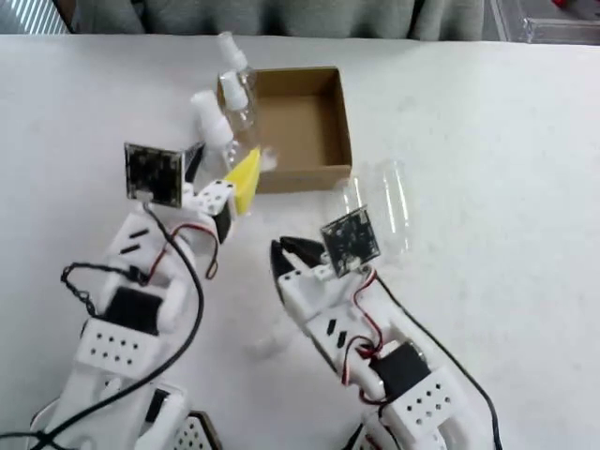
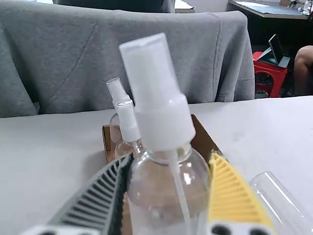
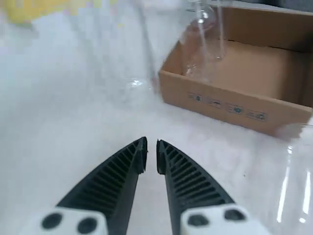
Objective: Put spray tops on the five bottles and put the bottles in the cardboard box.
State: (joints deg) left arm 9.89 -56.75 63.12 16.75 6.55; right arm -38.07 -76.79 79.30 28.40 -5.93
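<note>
Nearest the lens, the left gripper [image 2: 164,196] has its fingers [image 2: 232,191] clenched on a spray bottle [image 2: 159,171] at the cardboard box [image 1: 319,174] corner closest to that arm. Two capped bottles [image 1: 234,80] stand inside the box, which sits toward the bench [image 1: 506,112] far edge. The right gripper [image 3: 150,152] has its fingers almost closed, grasping nothing, over bare bench. Two uncapped bottles [image 1: 398,202] rest just beside the box, on its right-edge side. The print [image 3: 230,108] on the box wall is too small to read.

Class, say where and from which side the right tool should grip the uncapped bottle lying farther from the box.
Mid-body of the uncapped bottle, coming down from the right tool's own side: it appears round and lying on its side, and this leaves its neck free.
</note>
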